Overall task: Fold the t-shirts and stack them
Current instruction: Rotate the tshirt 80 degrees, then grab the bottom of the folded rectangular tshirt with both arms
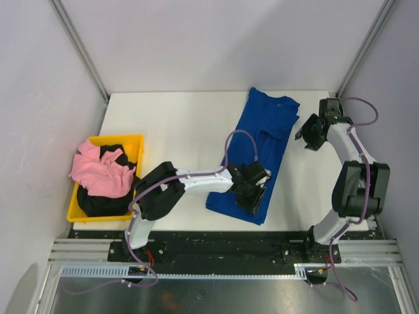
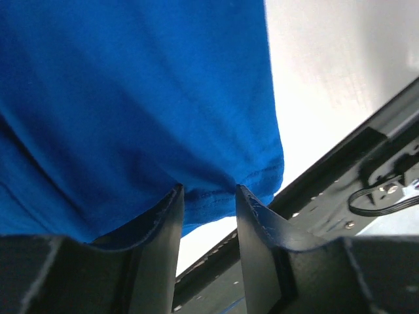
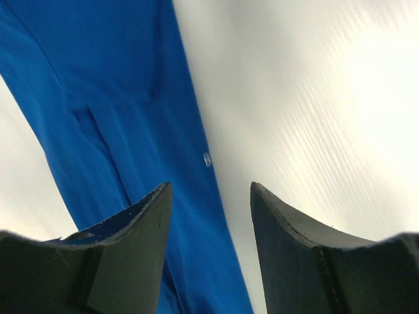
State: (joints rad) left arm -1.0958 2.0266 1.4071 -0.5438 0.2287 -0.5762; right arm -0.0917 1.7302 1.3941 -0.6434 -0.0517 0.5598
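Observation:
The royal-blue t-shirt [image 1: 265,140], folded into a long strip, lies on the white table and runs from the far right toward the near edge. My left gripper [image 1: 254,190] is low over its near hem. In the left wrist view the fingers [image 2: 208,188] stand apart, with the blue hem [image 2: 209,199] at and between the tips and nothing clamped. My right gripper [image 1: 308,136] hovers open beside the shirt's far right edge; its jaws [image 3: 209,186] straddle the blue edge [image 3: 111,78] and bare table. The pink t-shirt [image 1: 98,170] and the black t-shirt [image 1: 98,201] lie crumpled together.
A yellow bin [image 1: 134,139] at the table's left edge holds the pink and black shirts. The white table [image 1: 177,131] stretches between the bin and the blue shirt. A black rail [image 2: 340,163] runs along the near edge, just past the hem. Walls and corner posts close the sides and back.

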